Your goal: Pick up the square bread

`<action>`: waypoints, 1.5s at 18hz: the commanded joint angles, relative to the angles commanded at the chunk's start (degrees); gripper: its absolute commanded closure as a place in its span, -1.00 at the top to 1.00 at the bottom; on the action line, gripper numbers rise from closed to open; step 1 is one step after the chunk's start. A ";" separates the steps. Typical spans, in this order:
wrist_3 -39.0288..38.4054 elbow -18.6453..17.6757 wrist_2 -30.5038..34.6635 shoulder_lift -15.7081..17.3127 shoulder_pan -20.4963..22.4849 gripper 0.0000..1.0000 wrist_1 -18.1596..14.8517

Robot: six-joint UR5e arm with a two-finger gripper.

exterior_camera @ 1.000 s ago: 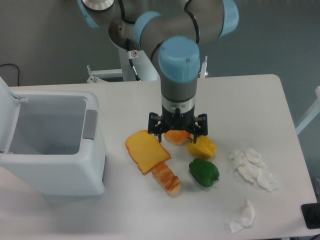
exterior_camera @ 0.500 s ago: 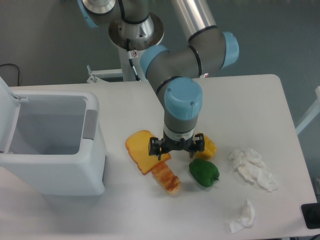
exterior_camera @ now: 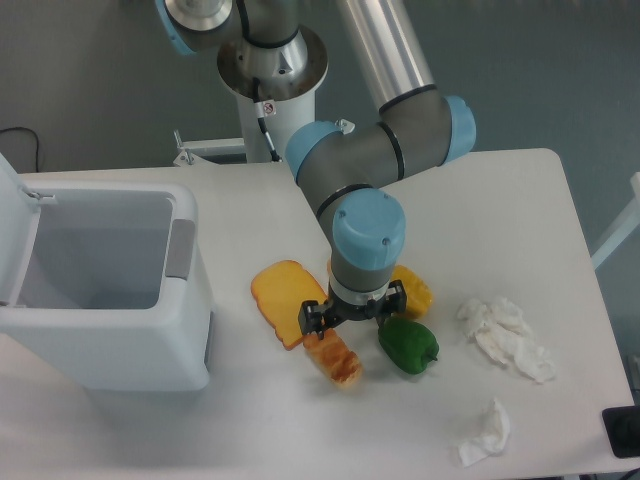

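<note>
The square bread is a flat yellow-orange slice with a darker crust, lying on the white table just left of centre. My gripper points straight down at the slice's right edge, right above the top end of a long toasted bread roll. Its black fingers stand apart, so it is open. The wrist hides whatever lies directly beneath it, and whether the fingers touch the slice cannot be told.
A green pepper and a yellow pepper sit close to the gripper's right side. An open white bin stands at the left. Crumpled tissues and another tissue lie at the right front.
The gripper has travelled toward the table's front and dropped lower, from over the round orange item to the slice's right edge. That orange item is now hidden behind the arm.
</note>
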 joint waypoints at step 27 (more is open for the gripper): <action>-4.48 0.61 0.35 -5.98 -0.62 1.00 4.92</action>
